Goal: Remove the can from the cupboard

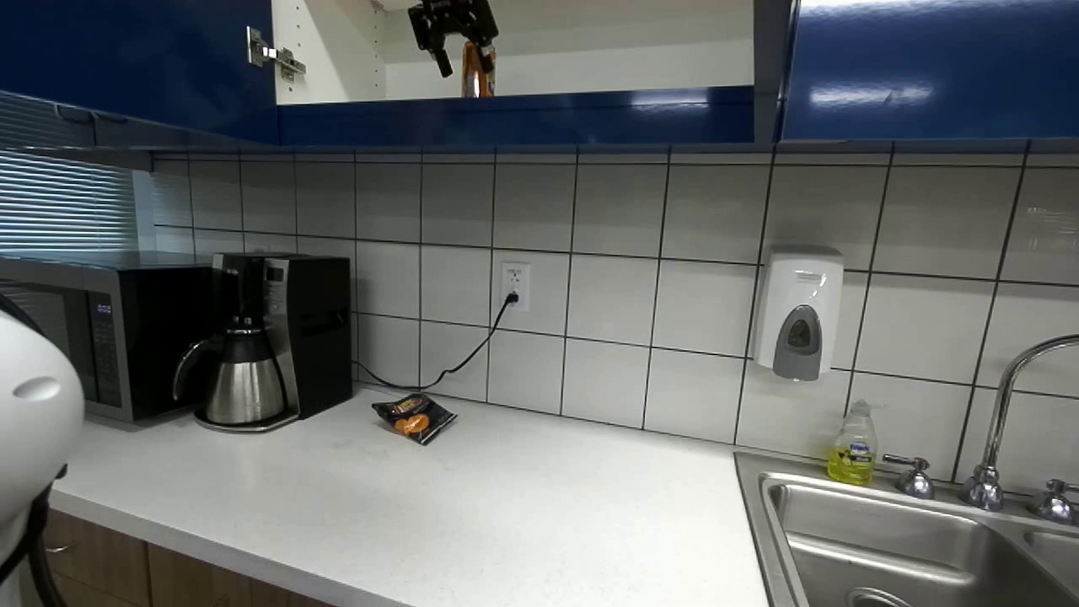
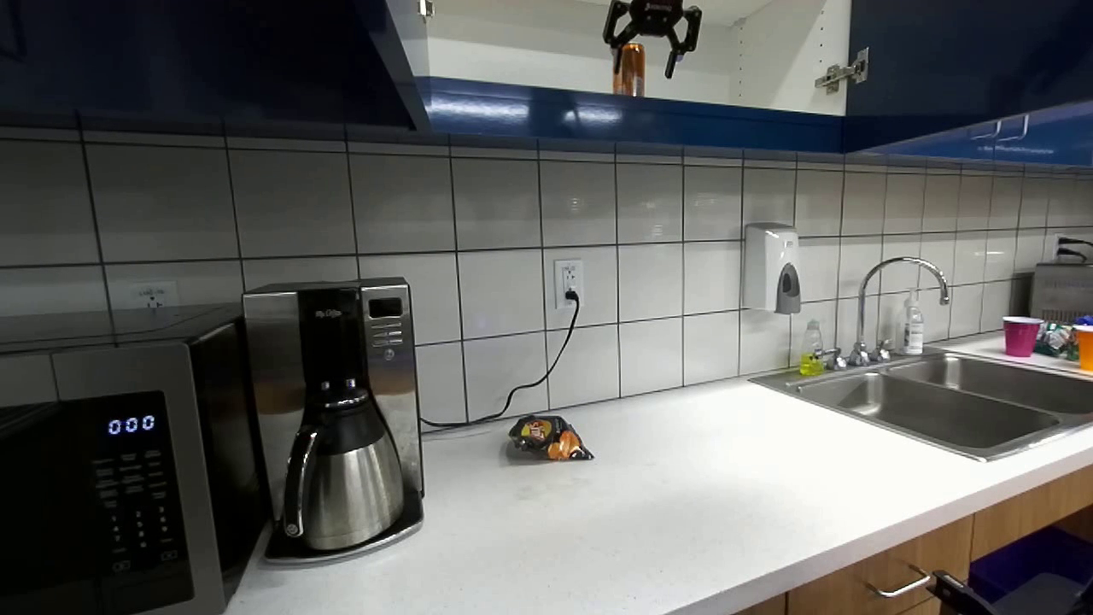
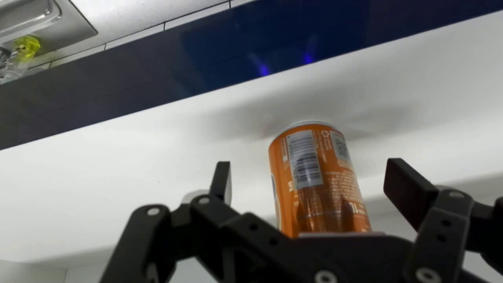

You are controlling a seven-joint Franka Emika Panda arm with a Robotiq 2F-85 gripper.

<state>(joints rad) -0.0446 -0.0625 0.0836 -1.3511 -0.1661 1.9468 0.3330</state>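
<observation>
Standing upright in 1 cupboard (image 1: 514,122), 1 can (image 3: 319,184) shows between 2 fingers (image 3: 409,190) of 1 gripper (image 3: 308,169), jaws spread wide.

The can (image 3: 320,181) is orange, with white print and a black-and-white striped barcode (image 3: 304,159). The gripper (image 2: 644,70) is black. The cupboard (image 1: 514,122) has dark blue doors (image 1: 143,67) and a white inside. Dark lines form a grid between the pale wall tiles (image 1: 615,202). The countertop (image 1: 539,497) is white; the packet (image 2: 546,437), black with orange and yellow patches. On the microwave (image 2: 198,478), 3 digits (image 2: 132,425) are white on black. The coffee pot (image 2: 354,491) is silver and black, the dish soap (image 1: 851,465) yellow, the cup (image 2: 1020,337) magenta.
</observation>
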